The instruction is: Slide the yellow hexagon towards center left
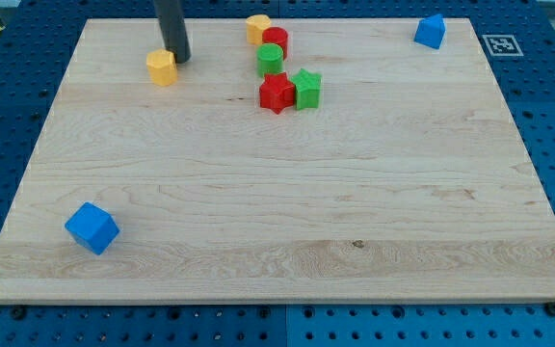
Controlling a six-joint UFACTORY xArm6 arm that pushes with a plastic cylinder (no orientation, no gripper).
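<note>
My tip (179, 58): the lower end of a straight dark rod that comes down from the view's top edge; it is a plain rod end with nothing to open or close, and it grasps nothing.
Yellow hexagon (162, 67): just beside my tip, toward the view's lower left, touching it or nearly so; it sits near the top of the board, left of the middle.
Yellow heart (257, 27): to the view's right of my tip and slightly higher, close to the board's top edge.
Red cylinder (275, 41): right of my tip, touching the yellow heart on its lower right.
Green cylinder (270, 60): right of my tip at about its level, just below the red cylinder.
Red star (276, 93): right of and below my tip.
Green star (306, 89): touching the red star on its right side.
Blue block (431, 31): far right of my tip, near the board's top right corner; shape unclear.
Blue cube (92, 227): well below my tip, toward the board's lower left corner.
Wooden board (287, 212): the surface carrying all the blocks.
</note>
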